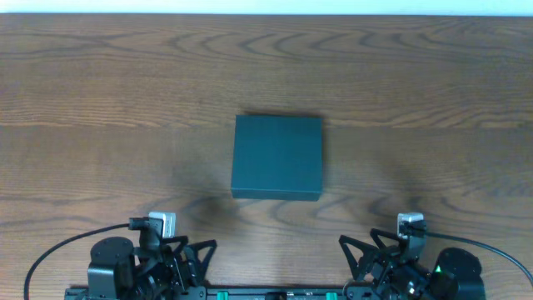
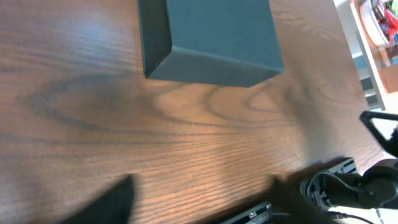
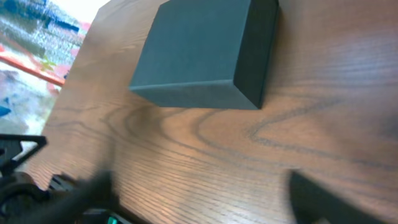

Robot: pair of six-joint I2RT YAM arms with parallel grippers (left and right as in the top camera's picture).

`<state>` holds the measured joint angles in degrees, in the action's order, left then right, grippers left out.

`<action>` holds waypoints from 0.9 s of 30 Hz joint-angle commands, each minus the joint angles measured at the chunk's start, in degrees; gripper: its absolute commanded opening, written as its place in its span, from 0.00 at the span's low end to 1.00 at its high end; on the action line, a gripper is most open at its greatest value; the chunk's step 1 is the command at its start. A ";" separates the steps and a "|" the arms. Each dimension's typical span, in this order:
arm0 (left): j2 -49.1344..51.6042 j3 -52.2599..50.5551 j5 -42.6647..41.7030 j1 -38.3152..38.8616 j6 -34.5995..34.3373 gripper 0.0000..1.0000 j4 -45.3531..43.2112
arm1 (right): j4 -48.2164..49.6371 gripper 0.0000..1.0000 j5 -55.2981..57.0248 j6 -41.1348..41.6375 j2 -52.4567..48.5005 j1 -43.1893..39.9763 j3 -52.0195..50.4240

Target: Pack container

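Note:
The container [image 1: 276, 157] is a matte dark teal box with its lid shut, lying flat at the middle of the wooden table. It also shows at the top of the left wrist view [image 2: 211, 37] and of the right wrist view [image 3: 205, 53]. My left gripper [image 1: 185, 260] is open and empty at the front left edge, well short of the box; its fingers show blurred in its wrist view [image 2: 202, 199]. My right gripper [image 1: 360, 257] is open and empty at the front right edge; its fingers show blurred in its wrist view [image 3: 205, 196]. No snack packets are in view.
Bare wood-grain table [image 1: 100, 100] surrounds the box on all sides. The arm bases and cables sit along the front edge. Beyond the table's sides, shelving with coloured items [image 2: 382, 25] and clutter [image 3: 31, 31] shows.

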<state>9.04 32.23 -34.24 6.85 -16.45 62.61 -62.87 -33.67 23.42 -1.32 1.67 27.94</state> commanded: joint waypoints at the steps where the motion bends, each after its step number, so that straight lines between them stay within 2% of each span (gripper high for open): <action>1: -0.37 -0.11 0.37 -0.15 -1.97 0.95 1.97 | -0.22 0.99 -0.17 4.39 0.55 -0.15 -0.11; 16: -0.37 -0.11 0.42 -0.15 -1.79 0.95 3.72 | -0.20 0.99 -0.20 4.39 0.55 -0.15 -0.11; 20: -0.37 -0.11 7.82 -0.15 0.81 0.95 3.58 | -0.20 0.99 -0.20 4.39 0.55 -0.15 -0.11; 22: -1.33 -0.35 10.19 0.26 0.87 0.95 0.24 | -0.20 0.99 -0.20 4.39 0.55 -0.15 -0.11; 24: -3.45 -1.60 13.64 0.33 1.62 0.95 -6.67 | -0.20 0.99 -0.20 4.39 0.55 -0.15 -0.11; 27: -7.52 -5.38 16.06 0.33 8.04 0.95 -16.76 | -0.20 0.99 -0.17 4.39 0.55 -0.15 -0.11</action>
<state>4.62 29.69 -22.98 6.96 -14.59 49.82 -63.05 -33.65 26.98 -1.32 1.67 27.94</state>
